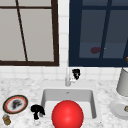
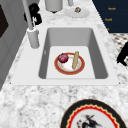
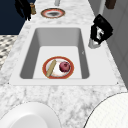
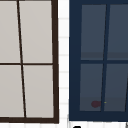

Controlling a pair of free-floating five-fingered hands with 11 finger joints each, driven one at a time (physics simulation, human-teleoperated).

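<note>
- The big white sink (image 2: 100, 50) sits in the gray speckled counter (image 2: 37, 100).
- A red ball (image 1: 67, 114) shows at the front of the sink in the front view.
- A tall faucet (image 2: 32, 35) stands at the back rim of the sink.
- A plate with a red rim (image 2: 81, 67) lies flat on the sink floor.
- The right hand (image 1: 76, 73) is up at the faucet, right beside it. Its fingers are bent, but I cannot tell if it grips the faucet.
- The left hand (image 1: 37, 110) hangs at the sink's front left corner. Its fingers are curled and it holds nothing.
- A round dark red fruit (image 2: 63, 58) sits on the plate.
- A tan stick (image 2: 75, 60) lies on the plate, just beside the fruit.
</note>
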